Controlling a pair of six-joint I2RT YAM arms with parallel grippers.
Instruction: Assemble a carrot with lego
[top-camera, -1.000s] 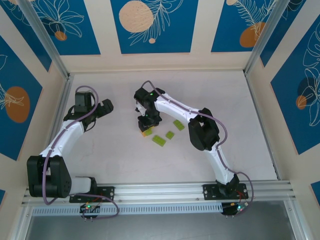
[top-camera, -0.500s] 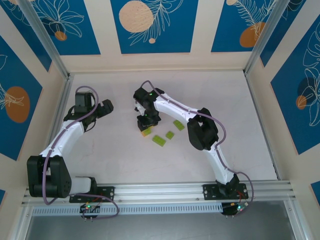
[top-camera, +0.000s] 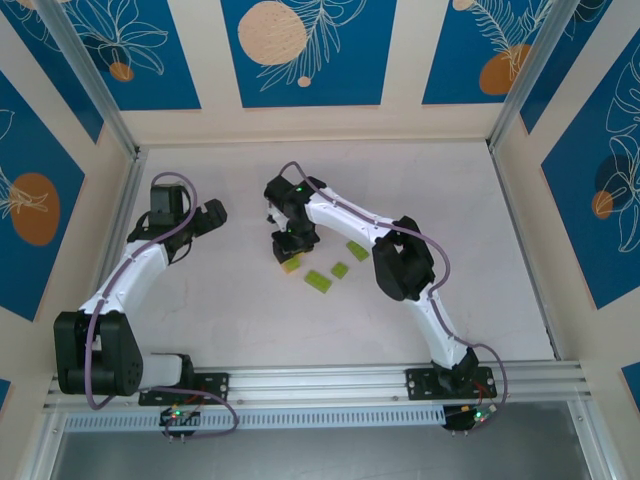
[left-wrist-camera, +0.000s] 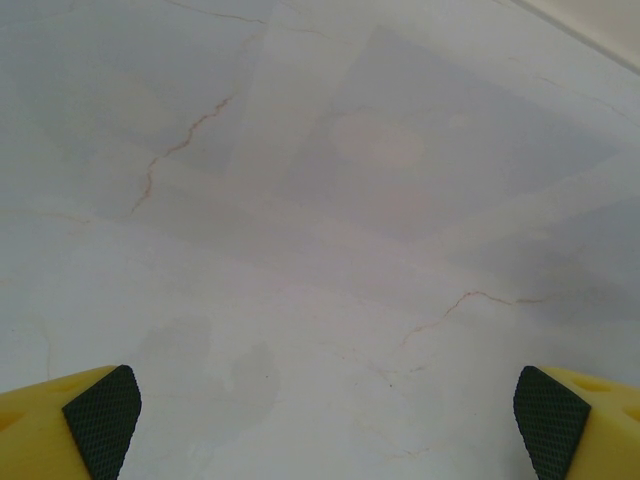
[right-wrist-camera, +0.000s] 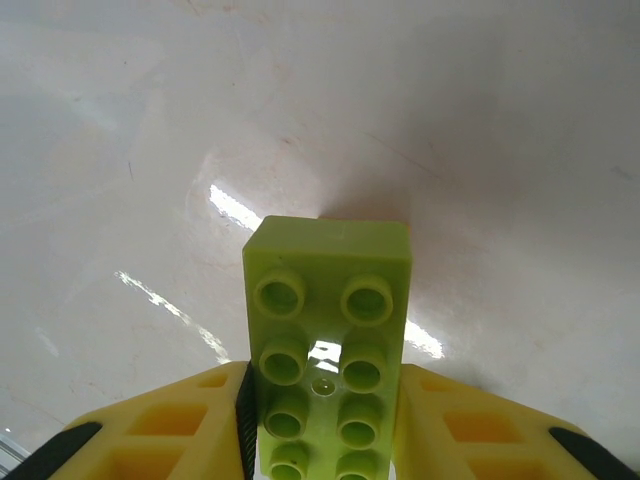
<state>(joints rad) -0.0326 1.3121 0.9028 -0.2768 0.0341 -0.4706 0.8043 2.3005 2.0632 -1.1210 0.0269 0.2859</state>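
**Right arm.** The right gripper (top-camera: 289, 246) is over the middle of the table (top-camera: 230, 310), slightly toward the far edge. Its jaws are clamped on a lime-green two-by-four brick (right-wrist-camera: 325, 330).
- In the wrist view, the yellow fingers (right-wrist-camera: 170, 425) press on the brick's two long sides.
- The studs face the camera, and the far half of the brick sticks out past the fingertips.
- The brick's long axis runs straight along the fingers, away from the wrist. From above, its free end points toward the near edge.
- The shadow sits tight under the far end, so the brick is low over the surface. I cannot tell whether it touches the table.

**Loose lego.** Three loose lime-green bricks (top-camera: 340, 270) lie flat on the table just to the right of the right gripper.
- They form a short slanting row, from nearer the near edge up toward the right.
- The closest one is near the held brick's free end but apart from it.
- They appear to lie singly, though this view is too coarse to be sure none is stacked.

**Key relation.** The row lies to the right of the held brick and slightly nearer the near edge, so a short sideways shift would reach it. The right arm is by far the nearer one. With the studs toward the wrist, the brick's underside is presumably the mating face.

**Left arm.** The left gripper (top-camera: 208, 216) is over the left part of the table, well apart from the bricks. Its jaws are spread wide, with the pads (left-wrist-camera: 100, 425) at the corners of its view. Only bare table lies between them, and it holds nothing.

**Progress (judged).** Early; the carrot is not yet built.
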